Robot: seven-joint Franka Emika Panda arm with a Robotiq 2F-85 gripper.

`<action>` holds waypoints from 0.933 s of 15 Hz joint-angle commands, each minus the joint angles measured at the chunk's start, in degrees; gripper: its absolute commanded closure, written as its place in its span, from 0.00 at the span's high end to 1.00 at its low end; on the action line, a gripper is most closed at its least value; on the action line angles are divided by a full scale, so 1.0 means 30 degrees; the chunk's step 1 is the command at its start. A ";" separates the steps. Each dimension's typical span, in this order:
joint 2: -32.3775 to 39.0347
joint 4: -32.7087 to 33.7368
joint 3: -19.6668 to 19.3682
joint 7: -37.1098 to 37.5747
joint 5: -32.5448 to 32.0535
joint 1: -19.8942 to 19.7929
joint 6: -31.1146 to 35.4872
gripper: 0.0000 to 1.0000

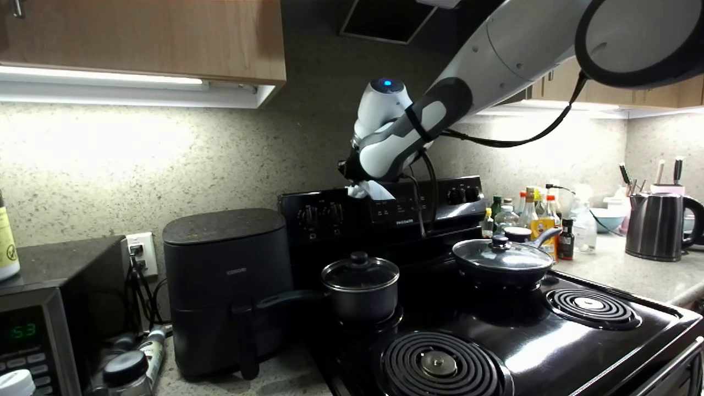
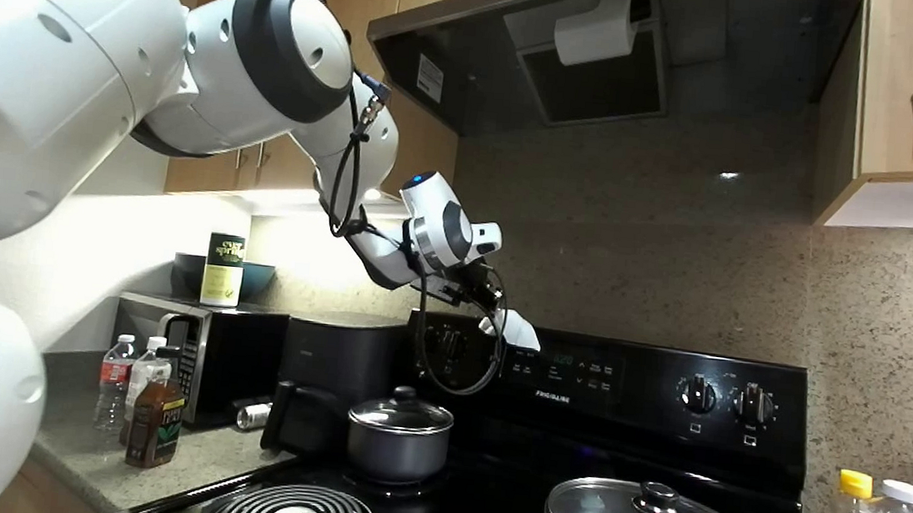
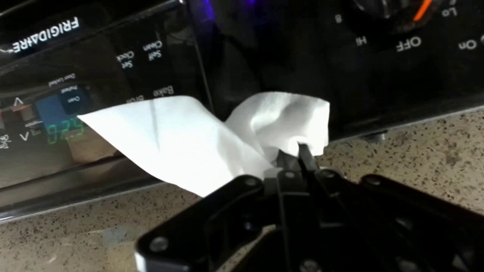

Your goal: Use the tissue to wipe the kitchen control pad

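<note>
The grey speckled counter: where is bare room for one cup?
Bare counter shows between the brown labelled bottle and glossy black stove; another patch between that stove and dark metal kettle. Crowded: beside the stove's back, coloured-cap bottles.

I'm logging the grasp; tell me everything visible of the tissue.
The tissue is white, thin, paper-like and creased, pinched by the gripper. In the wrist view, one side spreads into a broad, pointed flap; the other bunches up. It hangs by the top edge of the control pad; contact is unclear.
</note>
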 commanded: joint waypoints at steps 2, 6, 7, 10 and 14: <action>-0.0425 -0.0467 0.1390 -0.1636 -0.0154 -0.1592 -0.2747 0.07; 0.0608 0.0678 0.0395 -0.0179 -0.1539 -0.1668 -0.3885 0.07; 0.0994 0.0963 -0.0278 0.0658 -0.2109 -0.1515 -0.3903 0.07; 0.1162 0.1303 -0.0794 0.2209 -0.2915 -0.1633 -0.4777 0.07; 0.1156 0.1585 -0.1799 0.5205 -0.4394 -0.1462 -0.5618 0.07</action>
